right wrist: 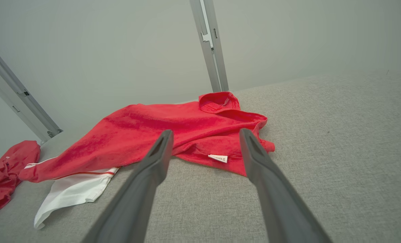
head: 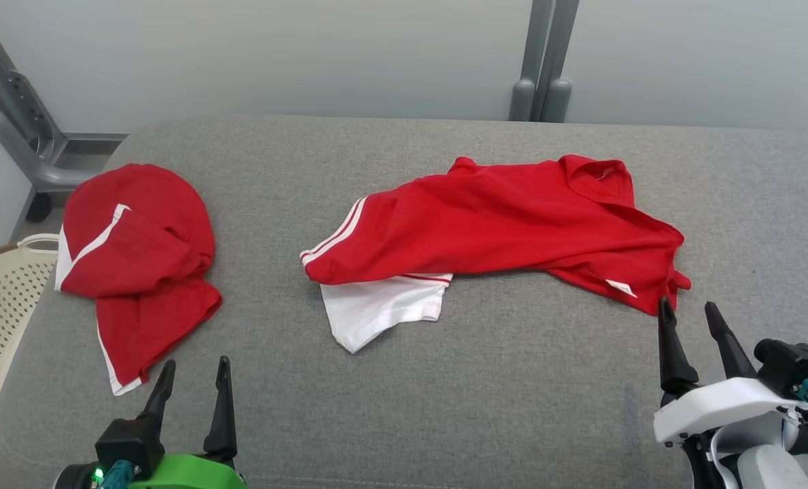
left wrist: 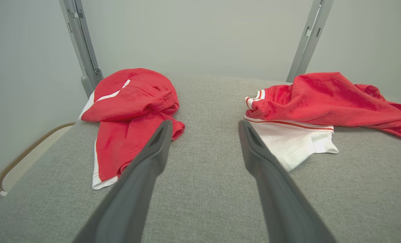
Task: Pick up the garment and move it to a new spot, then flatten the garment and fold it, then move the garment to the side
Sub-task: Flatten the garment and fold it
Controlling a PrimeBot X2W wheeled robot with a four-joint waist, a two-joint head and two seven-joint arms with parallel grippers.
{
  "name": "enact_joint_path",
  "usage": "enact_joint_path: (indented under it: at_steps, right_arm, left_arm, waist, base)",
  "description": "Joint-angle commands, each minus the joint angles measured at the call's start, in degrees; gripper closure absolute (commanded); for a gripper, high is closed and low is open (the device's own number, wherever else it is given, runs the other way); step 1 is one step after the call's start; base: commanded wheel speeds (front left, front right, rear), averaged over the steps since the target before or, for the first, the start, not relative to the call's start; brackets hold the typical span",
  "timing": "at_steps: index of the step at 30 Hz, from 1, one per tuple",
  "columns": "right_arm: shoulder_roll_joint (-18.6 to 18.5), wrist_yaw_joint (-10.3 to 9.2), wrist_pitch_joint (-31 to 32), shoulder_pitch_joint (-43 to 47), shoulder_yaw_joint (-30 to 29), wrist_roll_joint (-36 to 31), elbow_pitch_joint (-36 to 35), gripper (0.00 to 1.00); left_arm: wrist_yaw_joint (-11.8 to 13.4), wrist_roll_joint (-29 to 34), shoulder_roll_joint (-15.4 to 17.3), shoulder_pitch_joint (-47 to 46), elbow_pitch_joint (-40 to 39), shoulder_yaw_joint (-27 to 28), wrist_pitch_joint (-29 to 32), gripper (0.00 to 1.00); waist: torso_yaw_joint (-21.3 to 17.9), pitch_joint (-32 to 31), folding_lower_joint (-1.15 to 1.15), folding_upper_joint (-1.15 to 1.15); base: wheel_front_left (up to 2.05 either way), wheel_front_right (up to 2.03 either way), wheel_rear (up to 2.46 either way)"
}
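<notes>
Left tool (left wrist: 204, 125), spread wide, points between red bundle (left wrist: 133, 101) and red-white garment (left wrist: 321, 101)

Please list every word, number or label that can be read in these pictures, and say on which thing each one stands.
No text here can be read.
The white tag at the hem of the red shirt: any print is too small to read.
The collar label of that shirt: too blurred to read.
No other writing is visible.
</notes>
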Motion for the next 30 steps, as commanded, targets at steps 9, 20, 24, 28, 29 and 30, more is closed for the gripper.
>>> enact_joint_path:
  at_steps: [9,20,24,28,29,30]
  right_arm:
    - [-0.2,0.0,-1.2,2.1,1.7,-0.8,-0.7,0.0]
    - [-0.2,0.0,-0.3,1.3,2.5,-1.1,-1.5,0.0]
    - [-0.2,0.0,1.4,0.8,2.0,-1.5,-1.9,0.0]
    - [-0.2,0.0,5.8,-0.6,0.5,-3.0,-2.8,0.0]
    - [-0.2,0.0,7.2,-0.9,0.3,-3.3,-3.0,0.0]
    - [-0.2,0.0,8.6,-1.4,0.0,-3.5,-3.3,0.0]
  left_arm:
    - [0.8,0.7,0.6,2.1,-1.7,-1.0,0.3,0.0]
    - [0.5,-0.1,1.3,1.5,-2.9,-1.5,1.0,0.0]
    - [-0.7,-1.8,0.6,0.0,-2.6,-2.3,4.1,0.0]
    - [-2.2,-3.6,0.2,-2.6,-1.2,-3.7,9.4,0.0]
    - [-2.7,-4.5,-0.2,-3.5,-0.5,-4.0,11.2,0.0]
    - [-3.0,-4.6,-0.2,-4.5,0.2,-4.6,12.8,0.0]
  waist:
    - [-0.2,0.2,0.0,0.0]
    - [-0.4,0.6,0.0,0.0]
    - [-0.4,0.9,0.0,0.0]
    - [-0.7,1.4,0.0,0.0]
    - [-0.8,1.6,0.0,0.0]
    - [-1.0,1.9,0.0,0.0]
  base:
    - [0.0,0.0,0.0]
    - [0.0,0.0,0.0]
    - [0.0,0.0,0.0]
    - [0.0,0.0,0.0]
    - [0.0,0.0,0.0]
    - [0.0,0.0,0.0]
